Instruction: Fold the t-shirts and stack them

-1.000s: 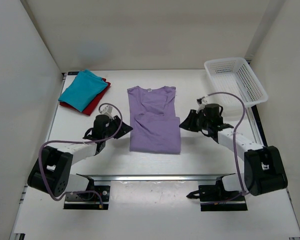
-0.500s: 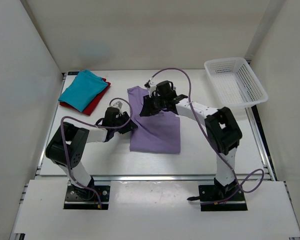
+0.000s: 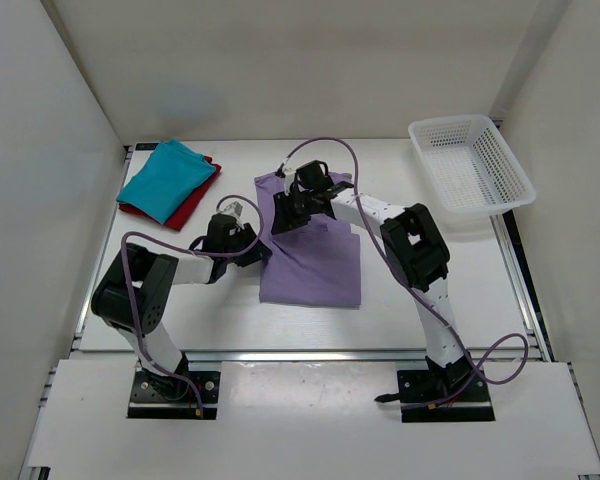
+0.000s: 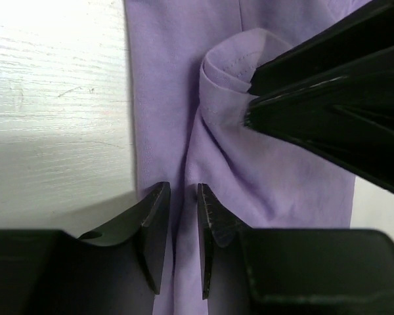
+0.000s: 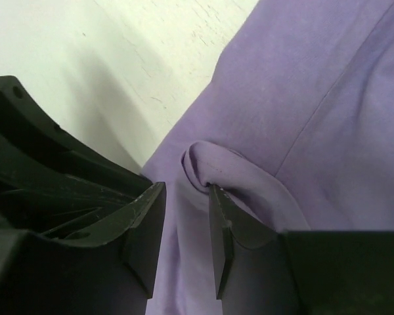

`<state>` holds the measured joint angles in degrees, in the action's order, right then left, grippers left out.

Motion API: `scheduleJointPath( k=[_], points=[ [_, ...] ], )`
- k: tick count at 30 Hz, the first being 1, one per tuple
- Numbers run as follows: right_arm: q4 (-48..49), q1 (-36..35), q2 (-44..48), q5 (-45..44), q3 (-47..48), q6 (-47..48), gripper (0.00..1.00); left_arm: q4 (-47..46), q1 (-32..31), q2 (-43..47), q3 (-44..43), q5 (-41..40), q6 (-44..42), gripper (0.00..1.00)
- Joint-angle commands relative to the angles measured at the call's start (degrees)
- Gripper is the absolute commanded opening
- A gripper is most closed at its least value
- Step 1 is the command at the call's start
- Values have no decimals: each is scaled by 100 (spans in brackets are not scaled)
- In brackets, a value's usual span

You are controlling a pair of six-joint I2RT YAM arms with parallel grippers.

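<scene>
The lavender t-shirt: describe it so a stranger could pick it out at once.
On the white table, look to the middle. The lavender t-shirt lies there, partly folded; the teal shirt lies stacked on the dark red shirt, far left.

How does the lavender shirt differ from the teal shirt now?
The lavender shirt is spread long in the middle; the teal shirt is folded small at the far left. The lavender shirt lies directly on the table; the teal shirt lies on a red shirt. Both are plain.

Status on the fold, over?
Left end effector closing on left edge of light lavender fabric t-shirt. Right end effector at bunched fold beside it, grip unclear. Both crowd one spot; nothing else in the way.
</scene>
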<state>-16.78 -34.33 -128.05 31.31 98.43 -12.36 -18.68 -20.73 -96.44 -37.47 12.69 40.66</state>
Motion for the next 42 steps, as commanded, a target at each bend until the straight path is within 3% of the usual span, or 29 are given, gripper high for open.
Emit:
scheduleJointPath(
  k=[1,8,19,21,23,25,27,29,31,33,34,42],
  points=[
    [-177,-101,-97,-37,396,172,32,-127,16,-111,-49,164,-77,34],
    [-282,-162,-89,-423,501,313,34,-154,-36,-191,-23,304,-15,34],
    [-528,-197,-291,-819,678,471,35,-303,-45,-243,-14,463,38,21],
    [-459,-198,-291,-837,712,471,30,-295,-71,-252,-15,454,21,19],
    [-484,-232,-273,-863,730,419,14,-268,-45,-252,-41,471,38,12],
    [-414,-250,-273,-759,783,410,4,-268,-1,-191,47,498,90,4],
    [-432,-162,-247,-732,896,375,0,-400,60,-103,143,480,169,0],
    [-519,-110,-247,-601,923,366,3,-426,157,37,232,515,213,0],
    [-494,-83,-273,-443,906,322,12,-461,175,117,276,542,240,0],
    [-546,-83,-343,-292,888,340,36,-435,149,100,241,568,223,0],
    [-572,-109,-387,-196,906,340,39,-435,157,91,232,559,240,0],
    [-652,-144,-458,-222,800,436,37,-470,166,73,276,586,258,0]
  ],
)
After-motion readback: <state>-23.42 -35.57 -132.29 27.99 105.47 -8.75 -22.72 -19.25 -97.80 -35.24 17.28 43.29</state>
